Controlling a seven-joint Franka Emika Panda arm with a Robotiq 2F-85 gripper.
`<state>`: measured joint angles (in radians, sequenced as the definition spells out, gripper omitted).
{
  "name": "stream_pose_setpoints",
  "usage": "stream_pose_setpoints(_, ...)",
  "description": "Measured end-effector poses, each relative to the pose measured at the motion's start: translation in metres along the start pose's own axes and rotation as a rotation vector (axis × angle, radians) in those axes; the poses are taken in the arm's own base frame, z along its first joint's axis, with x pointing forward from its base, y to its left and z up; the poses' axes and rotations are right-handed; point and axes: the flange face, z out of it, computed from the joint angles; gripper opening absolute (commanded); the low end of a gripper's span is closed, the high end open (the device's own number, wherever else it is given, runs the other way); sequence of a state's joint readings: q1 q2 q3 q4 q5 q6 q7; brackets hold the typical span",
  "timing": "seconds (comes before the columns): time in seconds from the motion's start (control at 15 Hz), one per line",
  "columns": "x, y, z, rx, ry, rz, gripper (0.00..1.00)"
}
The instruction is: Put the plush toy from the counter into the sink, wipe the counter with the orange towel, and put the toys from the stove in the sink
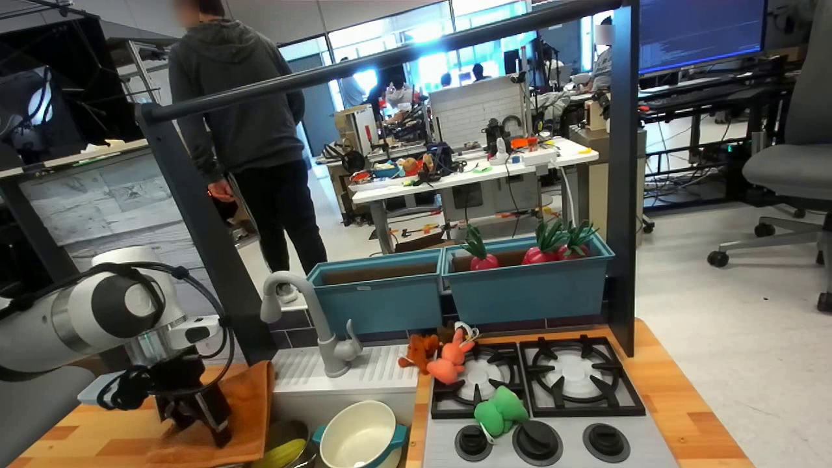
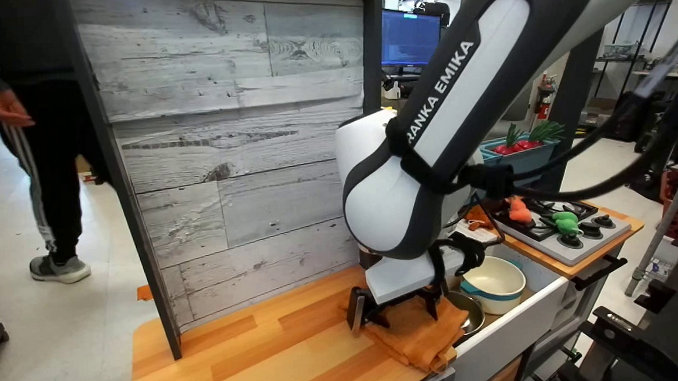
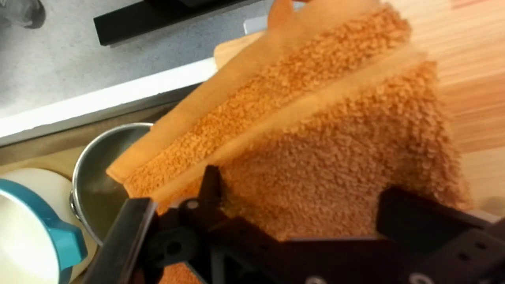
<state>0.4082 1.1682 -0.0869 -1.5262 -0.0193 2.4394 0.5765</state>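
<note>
Exterior view: left of the sink (image 1: 299, 403), the end effector (image 2: 396, 323) gapes over the fuzzy, folded orange towel (image 1: 250, 396) on the counter (image 1: 78, 429); in the sink, a metal pot (image 1: 289, 430) holds the bright yellow plush toy (image 1: 284, 453); right of the sink, a red-orange toy (image 1: 448, 363) and a green toy (image 1: 500, 411) lie on the stove (image 1: 650, 448).

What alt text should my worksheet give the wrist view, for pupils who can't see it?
Open black gripper over a folded orange towel on the wooden counter. At picture left, a metal container, partly hidden by the towel, and a teal-handled cream pot sit in the sink.
</note>
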Motion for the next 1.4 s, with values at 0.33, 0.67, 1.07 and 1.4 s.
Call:
stream_pose_setpoints(0.33, -0.022, -0.019, 0.0, -0.057, 0.127, -0.148, 1.0)
stream_pose_setpoints(0.67, -0.028, -0.022, -0.003, -0.094, 0.16, -0.221, 0.59)
stream_pose_setpoints(1.07, -0.027, -0.012, -0.01, -0.093, 0.155, -0.228, 0.37)
stream_pose_setpoints(1.4, -0.027, -0.007, -0.015, -0.095, 0.156, -0.226, 0.23)
